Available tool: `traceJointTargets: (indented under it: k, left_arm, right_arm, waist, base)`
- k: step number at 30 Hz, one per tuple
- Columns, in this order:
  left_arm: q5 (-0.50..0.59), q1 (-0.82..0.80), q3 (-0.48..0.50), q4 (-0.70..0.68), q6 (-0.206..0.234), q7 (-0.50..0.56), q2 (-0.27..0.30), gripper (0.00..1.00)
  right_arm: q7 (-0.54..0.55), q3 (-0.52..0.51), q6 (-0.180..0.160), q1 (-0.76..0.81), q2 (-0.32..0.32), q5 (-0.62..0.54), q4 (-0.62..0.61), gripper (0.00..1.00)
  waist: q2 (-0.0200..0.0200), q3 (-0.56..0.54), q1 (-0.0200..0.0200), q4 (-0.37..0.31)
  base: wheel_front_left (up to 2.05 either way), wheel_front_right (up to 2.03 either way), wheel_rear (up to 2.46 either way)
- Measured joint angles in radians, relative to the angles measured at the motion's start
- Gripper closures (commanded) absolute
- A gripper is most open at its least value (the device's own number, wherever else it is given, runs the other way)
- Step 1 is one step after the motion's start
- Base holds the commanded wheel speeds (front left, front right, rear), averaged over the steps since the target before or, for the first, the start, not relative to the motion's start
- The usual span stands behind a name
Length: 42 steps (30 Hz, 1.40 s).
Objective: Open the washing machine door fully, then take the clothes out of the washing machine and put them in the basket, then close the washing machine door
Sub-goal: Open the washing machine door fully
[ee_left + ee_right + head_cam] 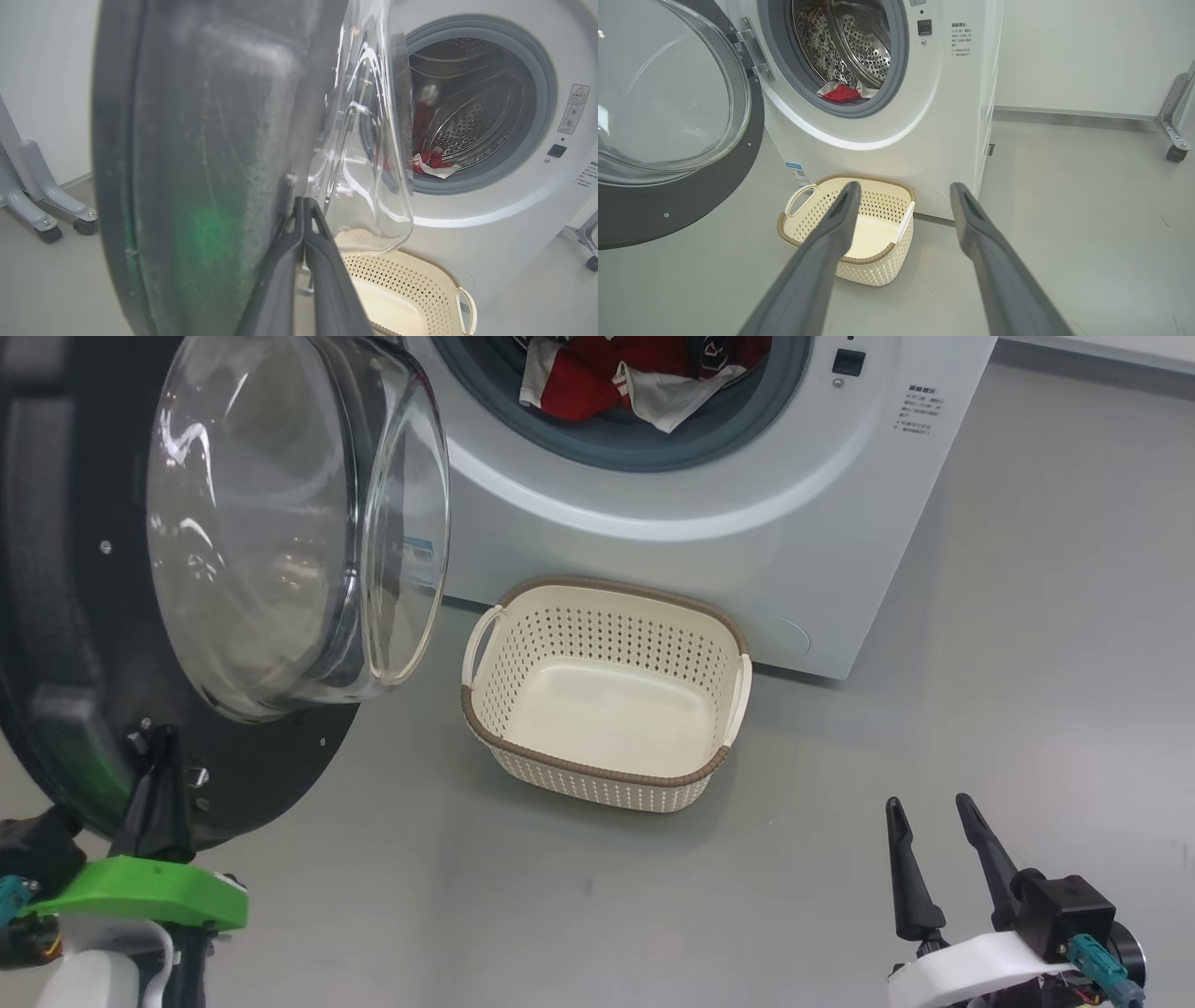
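Closed left end effector (303, 205) seemingly presses the washing machine door (56, 616); push it wider smoothly. Right end effector (929, 807) gapes, empty.

left gripper (162, 747): our two dark fingers are pressed flat together with no gap, pointing up, tips at the lower inner face of the washing machine door (271, 765).
left wrist (140, 891): our green bracket sits just under the door's bottom edge, with the pale forearm (89, 980) below it.
right gripper (929, 807): our fingers are spread in a wide V with nothing between them, well to the right of the door.
right wrist (980, 961): our white bracket and black block sit below those fingers, well apart from the door.
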Motion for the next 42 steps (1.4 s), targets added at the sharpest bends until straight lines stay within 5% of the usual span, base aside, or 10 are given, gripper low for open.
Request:
traceJointTargets:
  k: [42]
  left_arm:
    - [-0.151,-0.293,0.237,0.286,-0.018,-0.027,0.235,1.0]
  right_arm:
    - [0.018,0.026,-0.054,-0.201,-0.039,-0.142,-0.025,0.0]
  waist:
    - [0.0,0.337,0.0,0.023]
  base:
    - [0.0,0.0,0.0]
